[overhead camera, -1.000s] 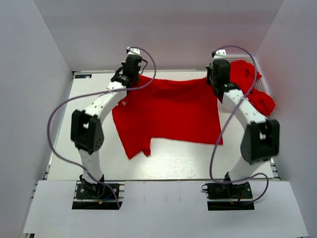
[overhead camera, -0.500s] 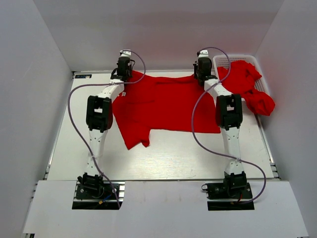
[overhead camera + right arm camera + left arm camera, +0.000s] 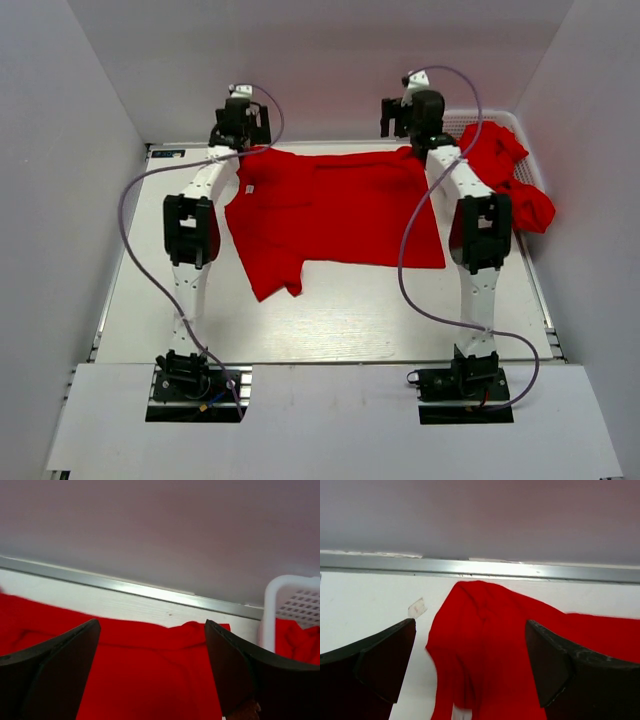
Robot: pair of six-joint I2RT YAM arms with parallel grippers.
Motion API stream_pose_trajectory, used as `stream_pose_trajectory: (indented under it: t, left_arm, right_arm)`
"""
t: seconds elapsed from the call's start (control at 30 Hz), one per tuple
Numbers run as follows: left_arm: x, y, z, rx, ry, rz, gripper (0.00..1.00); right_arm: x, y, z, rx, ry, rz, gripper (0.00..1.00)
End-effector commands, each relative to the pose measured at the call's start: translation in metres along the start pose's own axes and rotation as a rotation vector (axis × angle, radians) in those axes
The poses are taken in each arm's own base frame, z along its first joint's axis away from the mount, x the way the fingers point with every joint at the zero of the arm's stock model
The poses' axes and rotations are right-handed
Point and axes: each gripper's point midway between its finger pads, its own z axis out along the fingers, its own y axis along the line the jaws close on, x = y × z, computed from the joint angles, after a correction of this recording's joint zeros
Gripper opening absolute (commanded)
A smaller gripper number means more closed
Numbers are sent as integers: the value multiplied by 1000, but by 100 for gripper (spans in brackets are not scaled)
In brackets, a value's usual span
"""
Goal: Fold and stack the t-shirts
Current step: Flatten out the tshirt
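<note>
White tabletop (image 3: 350, 310) is filling the overhead view. One red shirt (image 3: 340, 210) is lying flat across its far half, and more shirts (image 3: 505, 170) are spilling from the basket (image 3: 490, 117) at the far right. Both arms are reaching far forward, with the left gripper (image 3: 240, 135) and the right gripper (image 3: 415, 125) hanging over the flat shirt's two far corners. If you are pushing further out, you are risking contact with the wall (image 3: 330, 70).

Left wrist view: the left gripper (image 3: 470, 625) is standing wide open and empty above a bunched shirt corner (image 3: 480, 650) near the rail (image 3: 520, 570). Closing here is likely pinching only air.

Right wrist view: the right gripper (image 3: 152, 625) is also gaping and holding nothing over the shirt's far edge (image 3: 150, 665). The basket rim (image 3: 272, 605) is sitting just beside it, so a sideways move is risking a snag.
</note>
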Motion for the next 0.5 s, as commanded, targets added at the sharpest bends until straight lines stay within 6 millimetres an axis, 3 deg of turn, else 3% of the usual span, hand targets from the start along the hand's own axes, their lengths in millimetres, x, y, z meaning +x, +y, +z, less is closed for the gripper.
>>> stream_pose_trajectory:
  t: [0.0, 0.03, 0.07, 0.1, 0.13, 0.17, 0.2, 0.23, 0.27, 0.3, 0.33, 0.37, 0.4, 0.43, 0.47]
  left_arm:
    - [-63, 7, -110, 45, 43, -62, 100]
    - [-52, 2, -126, 58, 92, -91, 100]
    - [-30, 3, -156, 66, 174, -89, 100]
    - [-18, 7, -172, 58, 211, -105, 100]
    - [-4, 4, -187, 58, 247, -124, 100]
    - [48, 0, -201, 83, 371, -167, 100]
    - [62, -3, -214, 110, 387, -201, 100]
    - [53, -8, -243, 156, 345, -230, 100]
    - [101, -13, -258, 194, 447, -265, 100]
    - [112, -20, -272, 230, 464, -278, 100]
    - [124, -22, -285, 253, 494, -303, 100]
    - [145, -23, -304, 259, 532, -336, 100]
    - [156, -28, -315, 280, 557, -342, 100]
    - [169, -28, -326, 287, 597, -360, 100]
    - [193, -31, -337, 291, 652, -358, 100]
  right_arm:
    - [-72, 21, -71, -91, -64, 17, 90]
    - [-25, 26, -78, -92, 63, 72, 90]
    - [-35, 28, -96, -90, 54, 96, 90]
    - [-65, 27, -127, -85, -1, 106, 90]
    - [-36, 28, -135, -72, 70, 140, 90]
    - [-21, 27, -153, -55, 106, 156, 90]
    - [-28, 27, -169, -44, 92, 203, 90]
    - [3, 29, -178, -37, 165, 226, 90]
    - [18, 24, -193, 2, 199, 245, 90]
    - [42, 25, -203, 15, 257, 276, 90]
    - [33, 25, -219, 29, 230, 312, 90]
    - [40, 25, -226, 34, 246, 328, 90]
    - [73, 27, -234, 50, 315, 356, 90]
    - [79, 26, -239, 74, 323, 391, 90]
    - [72, 25, -250, 78, 293, 412, 90]
